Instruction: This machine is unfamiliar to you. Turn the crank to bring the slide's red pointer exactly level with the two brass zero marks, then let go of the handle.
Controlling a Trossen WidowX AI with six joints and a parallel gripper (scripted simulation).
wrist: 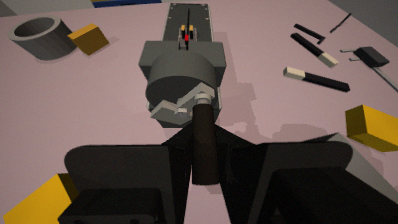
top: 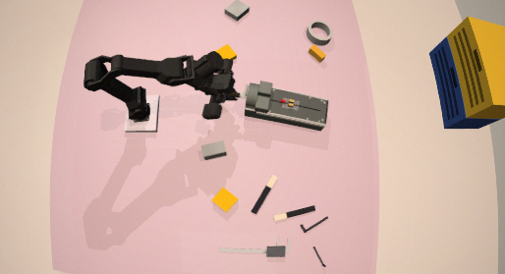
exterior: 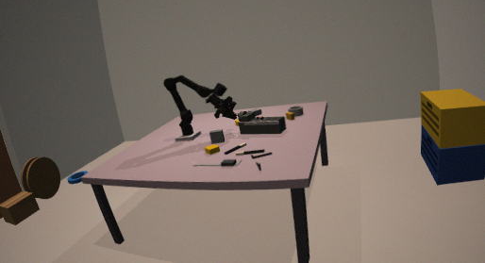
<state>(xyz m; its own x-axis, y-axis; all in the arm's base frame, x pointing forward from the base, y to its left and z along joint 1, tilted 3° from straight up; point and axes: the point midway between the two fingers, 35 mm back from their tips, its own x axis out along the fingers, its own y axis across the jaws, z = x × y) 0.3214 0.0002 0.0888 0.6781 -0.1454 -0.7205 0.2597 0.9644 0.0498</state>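
Note:
The grey machine (top: 309, 116) (exterior: 261, 126) (wrist: 182, 70) lies in front of the arm, its drum end towards the gripper. The slide's red pointer (top: 283, 101) (wrist: 186, 37) is on the drum side of the two brass zero marks (top: 291, 101) (wrist: 183, 28), a short gap from them, not level. The pale crank arm (wrist: 202, 92) shows on the drum's face, its dark brown handle (wrist: 205, 130) pointing back towards the wrist camera. My gripper (top: 239, 95) (exterior: 236, 117) (wrist: 201, 127) is shut on the handle, one finger on each side. The fingertips are partly hidden.
A grey ring (top: 319, 33) (wrist: 40, 37) and an orange block (top: 316, 53) (wrist: 89, 39) lie beyond the machine. Yellow blocks (top: 225, 199) (wrist: 372, 127) and a grey block (top: 213, 149) lie near the arm. Black-and-cream sticks (top: 264, 195), hex keys and a caliper (top: 276, 251) lie farther off.

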